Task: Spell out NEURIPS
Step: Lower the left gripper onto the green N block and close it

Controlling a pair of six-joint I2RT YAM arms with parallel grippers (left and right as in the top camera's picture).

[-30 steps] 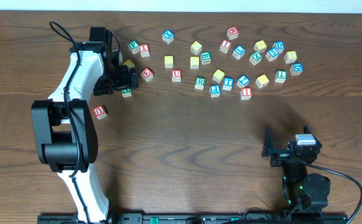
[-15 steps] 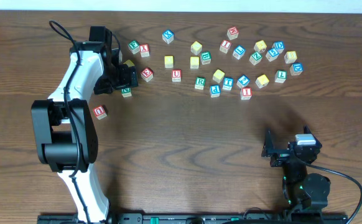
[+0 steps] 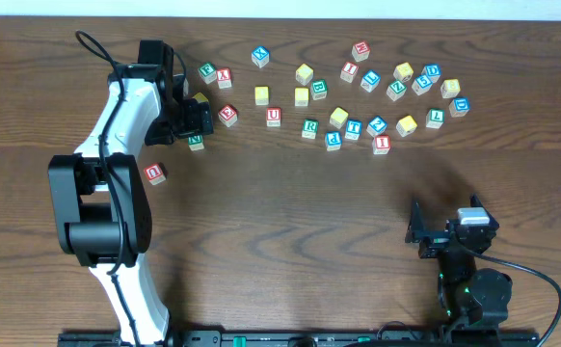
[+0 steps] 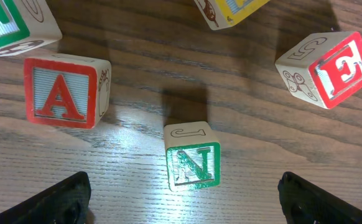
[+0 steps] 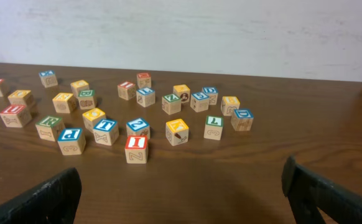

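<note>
- Left gripper (image 4: 182, 200): jaws spread wide, holding nothing. One fingertip shows at each lower corner of the wrist view.
- Green N block (image 4: 193, 165): stands on the table (image 3: 290, 212) between the two fingers, roughly centred and just ahead of the tips. Neither finger touches it.
- Red A block (image 4: 61, 90): ahead of the left-hand finger, near the N block but apart from it.
- Red E block (image 4: 333, 68): ahead of the right-hand finger, tilted in view and well clear of the N block.
- Right gripper (image 5: 181, 198): jaws wide apart with nothing between them, well above the table.
- Red I block (image 5: 136, 148): nearest block ahead of the right gripper, well apart from it.
- Blue P block (image 5: 71, 139), green R block (image 5: 49, 126) and red U block (image 5: 16, 115): ahead and to the left, each farther out in turn.
</note>
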